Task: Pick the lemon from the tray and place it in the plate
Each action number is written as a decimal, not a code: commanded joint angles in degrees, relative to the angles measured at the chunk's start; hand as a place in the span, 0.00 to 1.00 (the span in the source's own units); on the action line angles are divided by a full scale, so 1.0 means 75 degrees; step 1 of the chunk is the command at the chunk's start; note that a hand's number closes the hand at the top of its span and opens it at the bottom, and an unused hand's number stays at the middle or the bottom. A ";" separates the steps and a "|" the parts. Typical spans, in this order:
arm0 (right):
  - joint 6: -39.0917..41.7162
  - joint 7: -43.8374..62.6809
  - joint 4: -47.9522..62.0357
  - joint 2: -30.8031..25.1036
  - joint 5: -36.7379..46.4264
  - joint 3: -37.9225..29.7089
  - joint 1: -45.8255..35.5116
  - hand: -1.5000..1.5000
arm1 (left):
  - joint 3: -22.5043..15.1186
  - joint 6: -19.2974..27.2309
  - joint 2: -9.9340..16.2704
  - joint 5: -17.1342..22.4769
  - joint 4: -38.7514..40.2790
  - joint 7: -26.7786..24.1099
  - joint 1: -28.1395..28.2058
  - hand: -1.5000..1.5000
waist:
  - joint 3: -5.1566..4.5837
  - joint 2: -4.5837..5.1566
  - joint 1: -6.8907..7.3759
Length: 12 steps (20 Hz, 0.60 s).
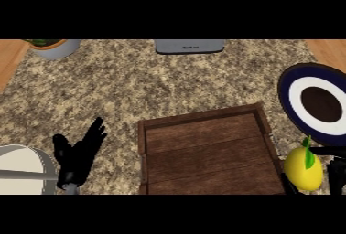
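- Head view: a wooden tray [206, 155] sits on the speckled stone counter [148, 87], low and centre, its slatted floor bare.
- The lemon [303, 170], yellow with a green leaf on top, is outside the tray, just beyond its right wall and nearer the lower edge.
- The right hand [334, 171] shows at the right edge beside the tray. Black fingers [330, 151] reach over the top of the lemon and more black shows at its right and lower left, so the hand is closed round the fruit.
- The plate [292, 98], dark blue at the rim with a white ring and a dark centre, lies up and to the right of the tray, cut off by the right edge. The lemon is below it, apart from it.
- The left hand [78, 153] rests to the left of the tray, fingers straight and spread, holding nothing.
- A white round pot [24, 164] with a metal rim sits left of the tray, touching the lower left corner of the view.
- Far above the tray, a grey appliance [189, 45] stands at the counter's back edge.
- A plant pot [54, 47] stands up and left of the tray, in the far corner.
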 commanded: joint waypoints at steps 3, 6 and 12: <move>0.0802 -0.1348 0.2237 0.0137 -0.2128 -0.2167 -0.0940 1.00 | -0.0081 -0.0099 0.0018 -0.0015 -0.0031 0.0181 -0.0281 0.50 | -0.0004 0.0056 0.0271; 0.1731 -0.2415 0.3713 0.0240 -0.2943 -0.2865 -0.1262 1.00 | -0.0361 0.0081 -0.0348 -0.0196 0.0089 0.0010 -0.0203 0.50 | -0.0023 0.0059 0.0289; 0.3486 -0.3929 0.7031 -0.0223 -0.3396 -0.3695 -0.2800 1.00 | -0.0299 -0.0147 -0.0117 -0.0194 0.0066 0.0154 -0.0556 0.50 | -0.0032 0.0139 0.0644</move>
